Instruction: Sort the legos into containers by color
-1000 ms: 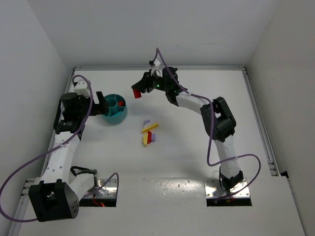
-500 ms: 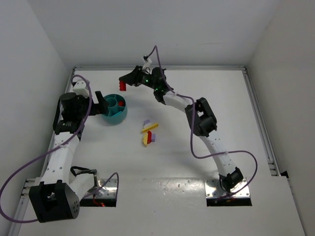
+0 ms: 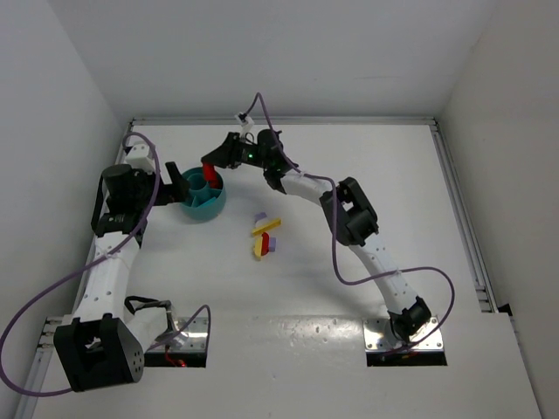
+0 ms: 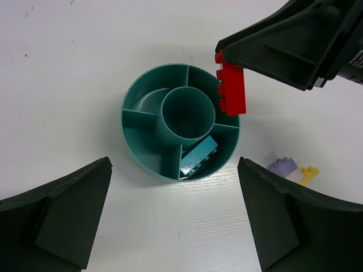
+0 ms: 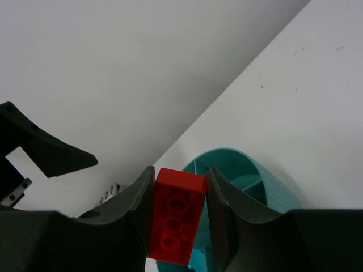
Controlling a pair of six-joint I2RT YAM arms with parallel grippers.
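My right gripper is shut on a red lego, holding it just over the far rim of the round teal bowl. In the left wrist view the red lego hangs above the bowl's upper right compartment. A teal lego lies in the lower right compartment. The right wrist view shows the red lego pinched between both fingers, with the bowl behind it. My left gripper stands open at the bowl's left side, its fingers clear of the wall.
Loose legos lie in a small pile right of the bowl: a lilac one, a yellow bar, a red one and another yellow. The left wrist view catches a lilac and a yellow one.
The right arm has swung left with the red lego, from the table's back centre to over the bowl's rim. The left arm has stayed put and open.
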